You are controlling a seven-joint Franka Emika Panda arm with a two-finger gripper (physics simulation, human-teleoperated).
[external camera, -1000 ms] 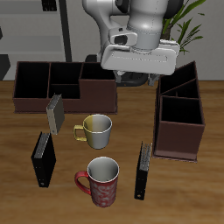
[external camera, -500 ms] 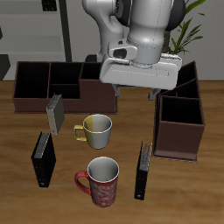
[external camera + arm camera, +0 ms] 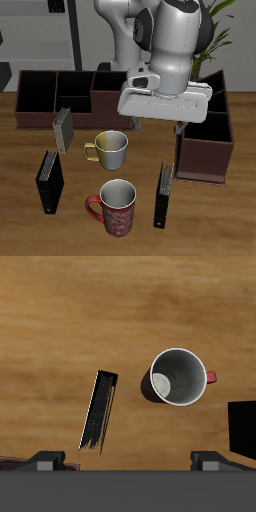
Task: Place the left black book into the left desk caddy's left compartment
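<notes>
Left black book (image 3: pixel 163 195) is seen standing on edge near the table's front edge, beside the red mug (image 3: pixel 117 206). Across the table are found the other black book (image 3: pixel 47 181), a yellow and white mug (image 3: pixel 110 149), then the left desk caddy (image 3: pixel 205 160). The gripper (image 3: pixel 157 122) is held above the table, jaws spread wide and empty

A black book (image 3: pixel 100 409) stands on edge on the wooden table (image 3: pixel 90 316), slightly tilted. Near it, apart, sits a red mug (image 3: pixel 180 376) with a white interior, seen from above.
</notes>
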